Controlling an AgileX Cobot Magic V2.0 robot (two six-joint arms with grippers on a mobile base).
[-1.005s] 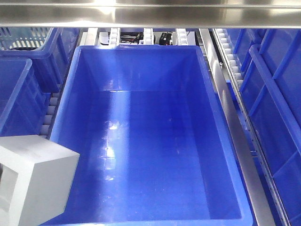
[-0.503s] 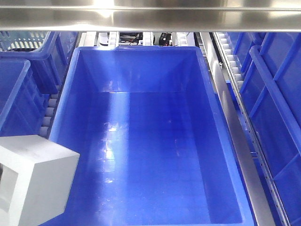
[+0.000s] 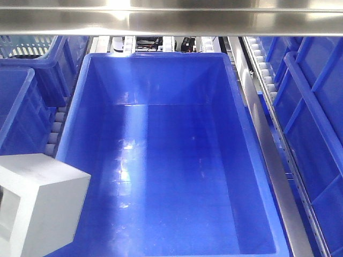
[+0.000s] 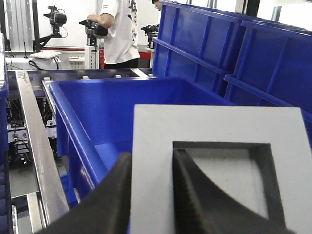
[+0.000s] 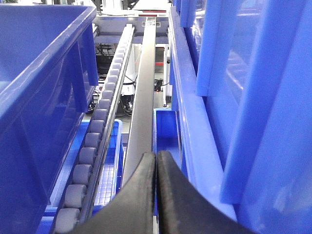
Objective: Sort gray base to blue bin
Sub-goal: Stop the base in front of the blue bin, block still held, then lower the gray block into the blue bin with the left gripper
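Looks like a warehouse-style sorting line set up inside a test lab. Shown by rows of roller track [image 5: 91, 140] and long steel rails [image 3: 270, 155] running between deep plastic totes: a big blue bin [image 3: 161, 80] in the middle, more blue crates [image 4: 234, 44] stacked tall along one side, and a pale lattice basket [image 3: 27, 45] at the far left under a steel crossbar [image 3: 171, 19]. Exposed cables and hardware [image 5: 122, 73] beneath the racks. Beyond the line, a bright open room with a person [image 4: 117, 29] in a white T-shirt holding a dark device, and a camera-like rig [image 4: 57, 18] on a stand close by.
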